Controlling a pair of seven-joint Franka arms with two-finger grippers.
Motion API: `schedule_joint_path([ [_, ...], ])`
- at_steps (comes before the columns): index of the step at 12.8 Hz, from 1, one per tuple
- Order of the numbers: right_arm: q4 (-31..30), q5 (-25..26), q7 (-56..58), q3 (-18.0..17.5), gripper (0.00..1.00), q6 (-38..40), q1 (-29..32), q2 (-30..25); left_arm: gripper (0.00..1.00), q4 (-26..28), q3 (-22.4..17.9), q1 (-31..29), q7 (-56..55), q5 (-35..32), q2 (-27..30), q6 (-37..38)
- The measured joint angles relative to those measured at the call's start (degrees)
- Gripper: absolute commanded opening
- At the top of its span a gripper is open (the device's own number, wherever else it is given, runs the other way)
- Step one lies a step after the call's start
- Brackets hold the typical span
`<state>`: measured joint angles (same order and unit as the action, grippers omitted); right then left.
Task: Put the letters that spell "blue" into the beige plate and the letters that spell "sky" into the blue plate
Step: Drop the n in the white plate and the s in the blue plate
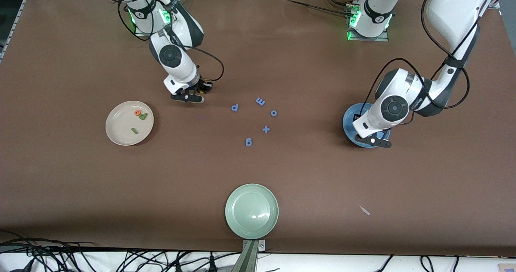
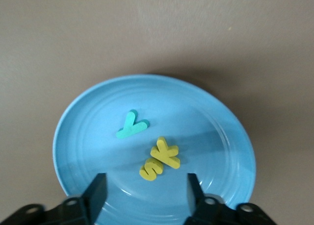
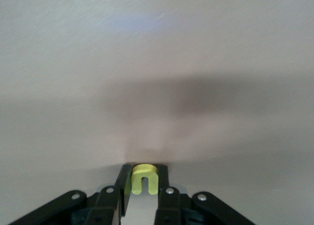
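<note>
Over blue plate [image 1: 350, 121] our left gripper [image 2: 145, 190] gapes, empty; right gripper [image 3: 144, 182] pinches yellow u [image 3: 144, 179], next → beige plate [image 1: 117, 133].

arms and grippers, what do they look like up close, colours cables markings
Both arms have glossy white shells with dark grey joint sections and round dark grey caps at the wrist. Loose black cables loop along each. Green lights glow at the bases. The left gripper and right gripper are black, two-fingered, with silver screws showing in the wrist views.
</note>
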<state>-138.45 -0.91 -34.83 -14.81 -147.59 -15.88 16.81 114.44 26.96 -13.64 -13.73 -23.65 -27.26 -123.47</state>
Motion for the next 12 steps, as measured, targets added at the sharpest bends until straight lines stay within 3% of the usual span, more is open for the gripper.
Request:
schedule_joint_path([
  [4, 5.5, 0.06, 14.54, 10.63, 0.12, 15.07, 0.21, -6.77, 1.0, -3.61, 3.09, -0.01, -0.01, 0.02, 3.68, 2.58],
  [7, 11.44, 0.09, 26.36, 19.4, 0.16, 22.4, 0.82, -7.47, 1.0, -6.99, 4.94, 0.0, -0.03, 2.34, 6.98, 6.02],
  [8, 12.01, 0.48, 30.15, 22.43, 0.23, 22.71, 0.95, -7.21, 1.0, -7.65, 4.97, -0.06, -0.02, 4.49, 8.1, 6.39],
  [9, 12.09, 1.21, 34.16, 25.8, 0.4, 22.71, 1.03, -6.86, 1.0, -8.03, 4.97, -0.18, -0.01, 6.07, 9.28, 6.5],
  [11, 12.11, 1.61, 40.88, 32.08, 0.52, 22.53, 1.57, -5.93, 1.0, -9.25, 4.97, -0.49, -0.01, 7.5, 12.04, 8.59],
  [12, 12.12, 1.61, 42.17, 33.53, 0.54, 22.45, 1.91, -5.63, 1.0, -10.82, 4.95, -0.59, -0.01, 9.08, 13.61, 11.19],
])
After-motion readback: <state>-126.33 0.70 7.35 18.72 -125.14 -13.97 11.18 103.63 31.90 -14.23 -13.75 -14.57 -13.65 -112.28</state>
